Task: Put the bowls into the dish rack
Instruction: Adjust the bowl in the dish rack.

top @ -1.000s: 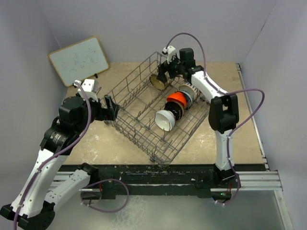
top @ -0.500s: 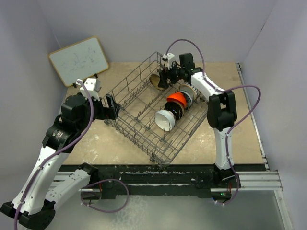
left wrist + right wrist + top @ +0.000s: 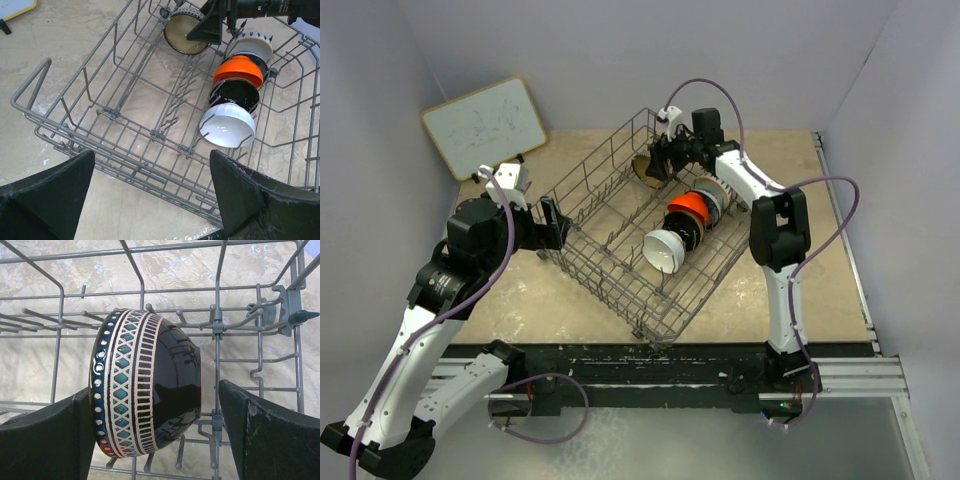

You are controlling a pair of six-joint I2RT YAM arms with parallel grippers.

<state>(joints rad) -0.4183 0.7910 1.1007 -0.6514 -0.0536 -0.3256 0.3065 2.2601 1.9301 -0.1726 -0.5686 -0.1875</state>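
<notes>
As the view runs out from the arm bases at 6 o'clock, first up is the left gripper (image 3: 548, 225), jaws spread wide and holding nothing, parked just off the dish rack (image 3: 705, 285) at its 9 o'clock side. The rack sits skewed on the table (image 3: 800, 260). Inside it, a row of bowls stands on edge between the tines, climbing toward 1 o'clock: the white bowl (image 3: 227, 125), then the black bowl (image 3: 235, 95), the orange bowl (image 3: 239, 70), and a pale bowl (image 3: 250, 47) with a striped rim. Up at the rack's 12 o'clock corner is the patterned bowl (image 3: 145, 385), tipped on its rim among the wires. The right gripper (image 3: 658, 160) straddles it with its jaws apart. One of the fingers (image 3: 45, 440) overlaps the rim and there is clear daylight on the other side, so it is not clamped. A sixth bowl I cannot make out. A whiteboard (image 3: 485, 125) leans at 10 o'clock, beyond everything.

The danger is right there at the far corner. That bowl balances on its edge, so a finger dragging along the rim could roll it or knock it flat. The tines crowd close too, and a fingertip snagging a wire could jolt the rack and rattle the whole row. The left arm is a risk as well: a nudge from it would shift the rack under the right gripper.
</notes>
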